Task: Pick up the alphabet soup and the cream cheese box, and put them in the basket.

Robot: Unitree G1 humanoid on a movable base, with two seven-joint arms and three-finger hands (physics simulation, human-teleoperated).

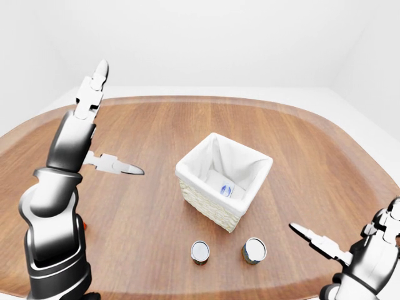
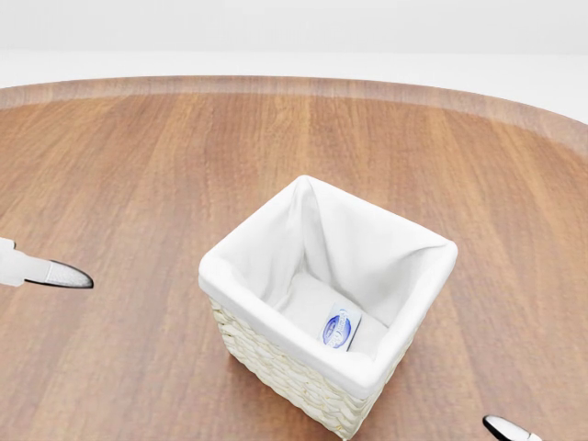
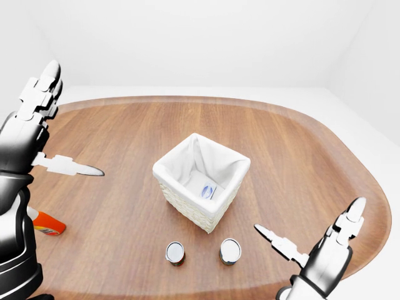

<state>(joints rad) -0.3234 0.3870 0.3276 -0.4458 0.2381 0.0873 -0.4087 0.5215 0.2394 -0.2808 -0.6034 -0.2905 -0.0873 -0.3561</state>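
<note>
Your robot's left hand and right hand have white jointed fingers with glossy grey tips; the arms beside the basket are shiny black-and-silver segmented shells.

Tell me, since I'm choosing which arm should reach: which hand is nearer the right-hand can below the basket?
Right. The right hand hangs open just to the right of that can in the right-eye view; the left hand is raised, open, far up at the view's left edge.

No text can be read; the cream cheese box shows only a blurred blue oval logo.
</note>
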